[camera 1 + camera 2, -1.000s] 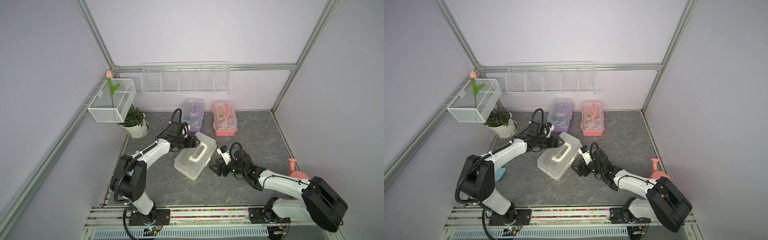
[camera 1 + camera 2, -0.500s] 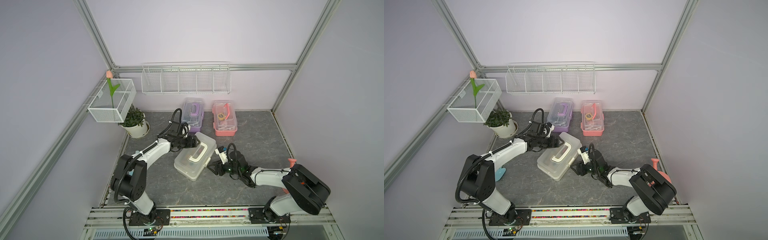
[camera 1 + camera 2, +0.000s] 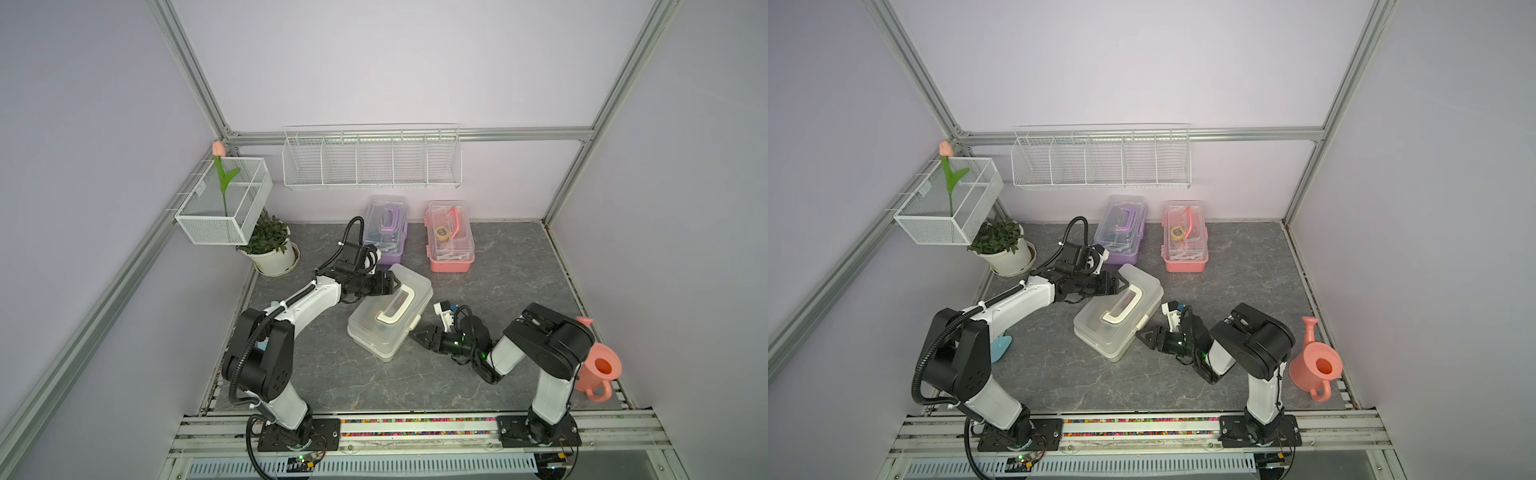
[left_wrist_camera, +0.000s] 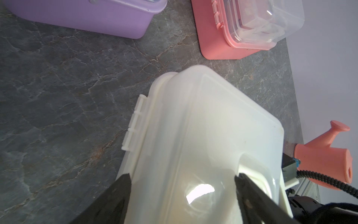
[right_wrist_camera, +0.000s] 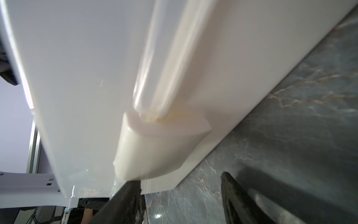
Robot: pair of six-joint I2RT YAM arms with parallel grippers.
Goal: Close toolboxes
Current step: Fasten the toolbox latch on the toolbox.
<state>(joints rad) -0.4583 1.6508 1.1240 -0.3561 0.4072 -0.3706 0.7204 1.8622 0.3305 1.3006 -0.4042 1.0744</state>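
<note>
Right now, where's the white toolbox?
In both top views the white toolbox sits skewed mid-table, between the left hand and the right hand, just in front of the purple toolbox.

Lilac walls point(image 3: 374, 62) enclose a grey marbled floor point(image 3: 498, 257).

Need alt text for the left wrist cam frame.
The white toolbox, lid down, fills much of the frame close up, with the open left hand straddling it, dark fingers either side. Beyond it on the grey table sit the purple toolbox, the pink toolbox and a pink watering can.
</note>
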